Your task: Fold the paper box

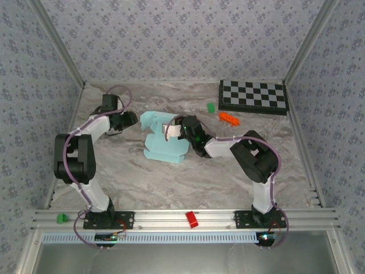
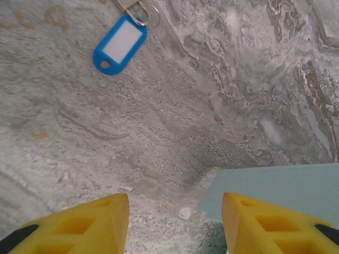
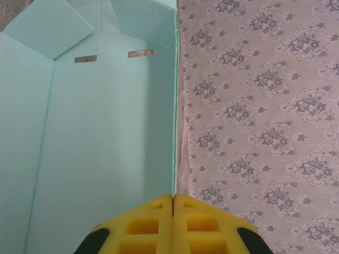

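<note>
The paper box (image 1: pixel 165 140), pale turquoise card partly folded up, lies mid-table. In the right wrist view its inside panel (image 3: pixel 106 132) carries two slits, and one wall stands edge-on. My right gripper (image 3: pixel 173 199) is shut on that wall's edge, and from above it (image 1: pixel 171 131) sits at the box's right side. My left gripper (image 1: pixel 134 120) hovers just left of the box. It (image 2: pixel 175 222) is open over bare table with nothing between the yellow fingers (image 2: pixel 95 222). A corner of the box (image 2: pixel 275 188) lies beside the right finger.
A black-and-white checkerboard (image 1: pixel 254 96) sits at the back right, with a green brick (image 1: pixel 211 107) and an orange brick (image 1: pixel 228 118) near it. A blue key tag (image 2: pixel 121 45) lies ahead of the left gripper. On the front rail are a red piece (image 1: pixel 191 219) and a green piece (image 1: pixel 61 218).
</note>
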Controlling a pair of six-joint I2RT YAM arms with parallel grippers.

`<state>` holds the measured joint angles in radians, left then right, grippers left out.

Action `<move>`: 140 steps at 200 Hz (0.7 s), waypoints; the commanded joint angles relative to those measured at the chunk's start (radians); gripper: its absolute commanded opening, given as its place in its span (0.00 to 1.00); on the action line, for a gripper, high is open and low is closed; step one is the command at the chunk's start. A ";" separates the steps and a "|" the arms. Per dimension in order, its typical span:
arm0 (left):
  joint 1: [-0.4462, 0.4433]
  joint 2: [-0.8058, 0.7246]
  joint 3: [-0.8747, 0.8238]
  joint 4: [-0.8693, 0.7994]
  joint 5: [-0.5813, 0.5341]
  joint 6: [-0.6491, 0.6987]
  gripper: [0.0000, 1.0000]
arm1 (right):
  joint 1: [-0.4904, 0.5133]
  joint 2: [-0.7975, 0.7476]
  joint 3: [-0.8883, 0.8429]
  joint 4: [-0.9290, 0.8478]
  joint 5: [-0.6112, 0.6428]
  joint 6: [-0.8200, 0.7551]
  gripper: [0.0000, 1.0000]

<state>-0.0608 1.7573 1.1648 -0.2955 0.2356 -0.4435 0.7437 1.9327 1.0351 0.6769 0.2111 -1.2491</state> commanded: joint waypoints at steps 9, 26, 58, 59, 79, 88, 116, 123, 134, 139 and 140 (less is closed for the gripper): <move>0.000 0.051 0.065 -0.026 0.057 0.052 0.49 | -0.012 -0.018 0.023 -0.074 -0.030 0.007 0.00; 0.001 0.085 0.085 -0.037 0.062 0.061 0.49 | -0.016 -0.017 0.030 -0.085 -0.034 0.008 0.00; -0.014 0.120 0.099 -0.021 0.110 0.104 0.49 | -0.020 -0.015 0.034 -0.096 -0.040 0.011 0.00; -0.015 0.120 0.100 -0.021 0.112 0.106 0.49 | -0.020 -0.015 0.034 -0.097 -0.040 0.011 0.00; -0.028 0.120 0.107 -0.030 0.142 0.136 0.49 | -0.023 -0.014 0.037 -0.102 -0.044 0.019 0.00; -0.030 0.118 0.105 -0.029 0.157 0.149 0.49 | -0.023 -0.011 0.041 -0.102 -0.041 0.023 0.00; -0.031 0.094 0.088 -0.021 0.194 0.165 0.49 | -0.024 0.002 0.051 -0.103 -0.037 0.023 0.00; -0.030 0.088 0.083 -0.019 0.205 0.166 0.49 | -0.024 0.004 0.052 -0.103 -0.038 0.024 0.00; -0.031 0.080 0.077 -0.015 0.218 0.167 0.49 | -0.024 0.009 0.057 -0.105 -0.036 0.026 0.00; -0.031 0.077 0.073 -0.013 0.221 0.167 0.49 | -0.023 0.011 0.058 -0.104 -0.036 0.025 0.00; -0.031 0.077 0.072 -0.013 0.222 0.167 0.49 | -0.023 0.011 0.058 -0.104 -0.035 0.025 0.00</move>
<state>-0.0902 1.8748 1.2407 -0.3134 0.3946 -0.3065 0.7258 1.9320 1.0698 0.6151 0.1829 -1.2415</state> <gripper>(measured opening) 0.494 0.052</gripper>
